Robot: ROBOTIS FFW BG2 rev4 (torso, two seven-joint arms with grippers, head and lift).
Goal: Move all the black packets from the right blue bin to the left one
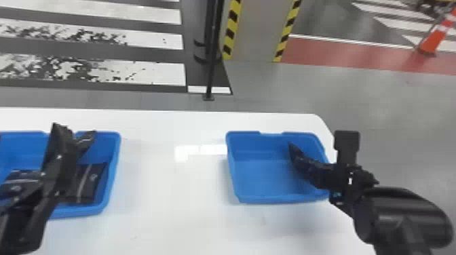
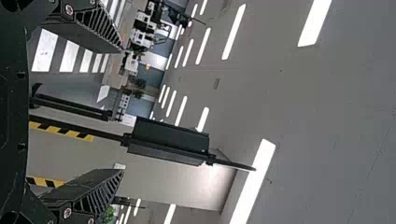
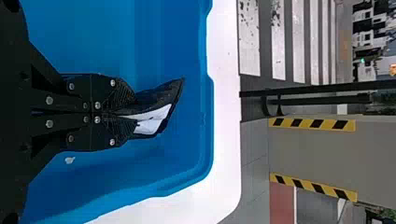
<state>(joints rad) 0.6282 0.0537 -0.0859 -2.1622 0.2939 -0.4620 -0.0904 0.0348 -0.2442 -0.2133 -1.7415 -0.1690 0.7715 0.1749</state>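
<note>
Transfer step, taken here as the grasp in the right bin (image 1: 261, 176). My right gripper (image 3: 134, 113) has its fingers pinched together on one black packet (image 3: 161, 108), which rests within that bin's walls, near its far end. My left gripper (image 2: 122, 109) has its fingers spread wide, with nothing between them, above the left bin (image 1: 113, 169), where further packets (image 1: 89, 179) lie flat. I judge that the next move calls for a straight lift clear of the rim, then a carry across the white table (image 1: 176, 190), with the left gripper drawn aside. The left bin is cut off at the head view's edge and partly covered by my left arm (image 1: 25, 220); its count is uncertain. Beneath the right gripper, another packet could perhaps be hidden; I cannot tell.
</note>
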